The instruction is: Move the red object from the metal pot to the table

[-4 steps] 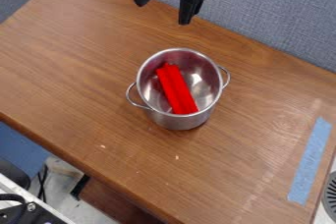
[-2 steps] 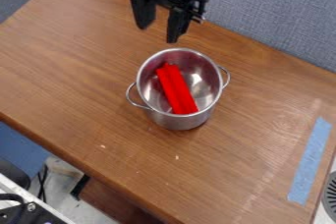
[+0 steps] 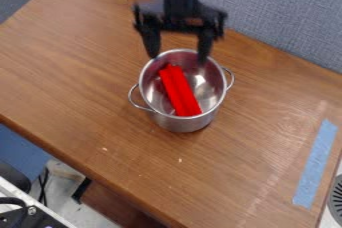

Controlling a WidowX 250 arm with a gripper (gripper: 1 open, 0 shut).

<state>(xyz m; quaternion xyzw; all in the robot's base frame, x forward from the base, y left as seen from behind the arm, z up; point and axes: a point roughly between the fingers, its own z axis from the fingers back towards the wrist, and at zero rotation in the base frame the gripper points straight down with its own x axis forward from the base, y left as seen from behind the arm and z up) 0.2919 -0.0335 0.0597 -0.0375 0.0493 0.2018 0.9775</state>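
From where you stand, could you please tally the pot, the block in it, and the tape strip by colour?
Silver: 1, the metal pot
Red: 1, the red object
Light blue: 1, the tape strip
Total: 3

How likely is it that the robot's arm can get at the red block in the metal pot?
Probably yes: the end effector looks open over the pot, whose top is uncovered, though its walls around the block may crowd it.
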